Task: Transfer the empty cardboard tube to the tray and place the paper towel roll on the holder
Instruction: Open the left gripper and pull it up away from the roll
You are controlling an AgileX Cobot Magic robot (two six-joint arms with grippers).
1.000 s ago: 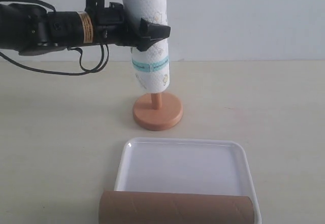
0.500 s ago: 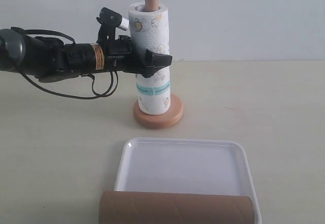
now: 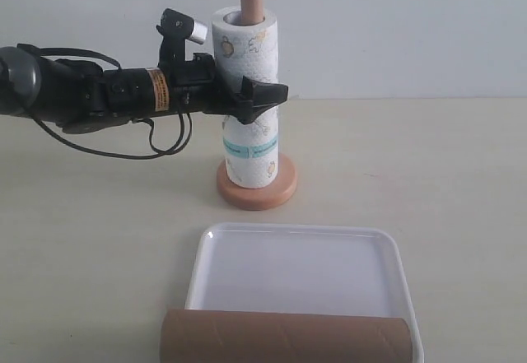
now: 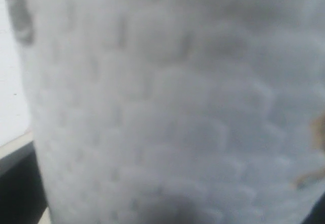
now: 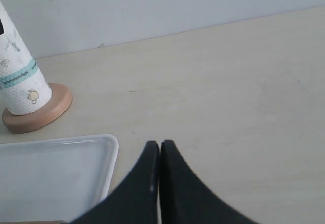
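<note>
Item 1: the paper towel roll [image 3: 247, 91], a thick white embossed cylinder with small printed pictures and a teal band low on its side, stands threaded over the holder [image 3: 284, 188]. Its lower end sits on the round, smooth, orange-brown wooden disc base. The rounded tip of the thin upright rod shows above the hollow core.

Item 2: the left gripper [image 3: 257, 98], black, reaches in horizontally and grips the roll about mid-height. One dark finger crosses the front face of the paper; the other is hidden behind it. In the left wrist view the quilted, dimpled paper fills nearly the whole frame, blurred, with a dark finger edge against its side.

Item 3: the empty cardboard tube [image 3: 284, 338], a plain brown, matt, slim cylinder with faint spiral seams, lies on its side across the near edge of the tray [image 3: 296, 229], hiding the rim there. Its left end overhangs the tray corner. Whether it rests inside the rim cannot be told.

Item 4: the tray is white, glossy, square with rounded corners and a low raised rim.

Item 5: the right gripper [image 5: 160, 146] has its black tapered fingers pressed together, tips touching, over the pale matt table [image 5: 244, 92] just beside a tray corner
</note>
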